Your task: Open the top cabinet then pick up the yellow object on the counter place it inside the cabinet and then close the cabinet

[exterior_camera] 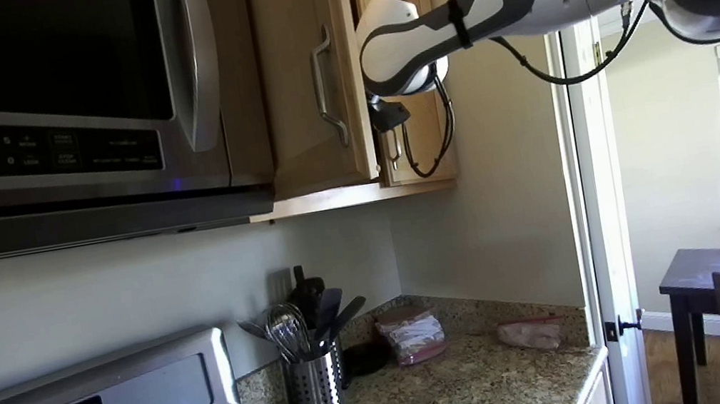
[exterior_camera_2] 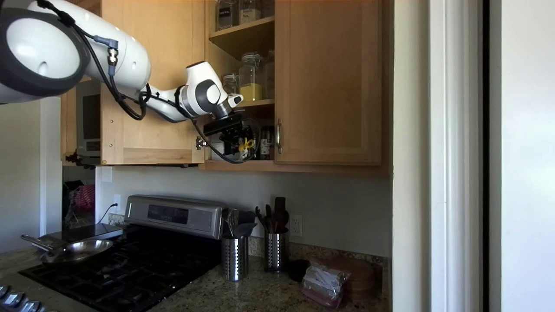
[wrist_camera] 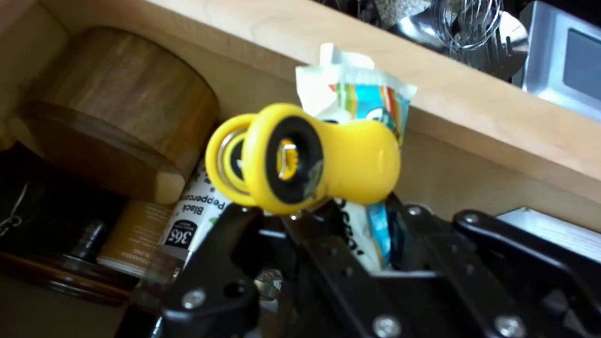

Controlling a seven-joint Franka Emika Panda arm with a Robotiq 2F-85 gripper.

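The top cabinet (exterior_camera_2: 243,166) is honey-coloured wood. Its left door (exterior_camera_2: 156,143) stands open, and its right door (exterior_camera_2: 329,86) is shut. The open door also shows in an exterior view (exterior_camera: 310,116). My gripper (exterior_camera_2: 236,138) is inside the opening at the bottom compartment. It is shut on the yellow object (exterior_camera_2: 246,145). In the wrist view the yellow object (wrist_camera: 361,162), with black rings, sits across the fingertips of the gripper (wrist_camera: 328,206), above the cabinet floor; whether it touches anything below is unclear. The fingertips are partly hidden behind it. The counter (exterior_camera: 463,395) lies below.
In the wrist view a wooden bowl (wrist_camera: 127,94), a pepper container (wrist_camera: 199,202) and a colourful packet (wrist_camera: 366,98) stand beside the gripper. The wooden cabinet edge (wrist_camera: 291,35) runs close by. Glass jars (exterior_camera_2: 250,78) fill the shelf above. A microwave (exterior_camera: 32,138) adjoins the cabinet.
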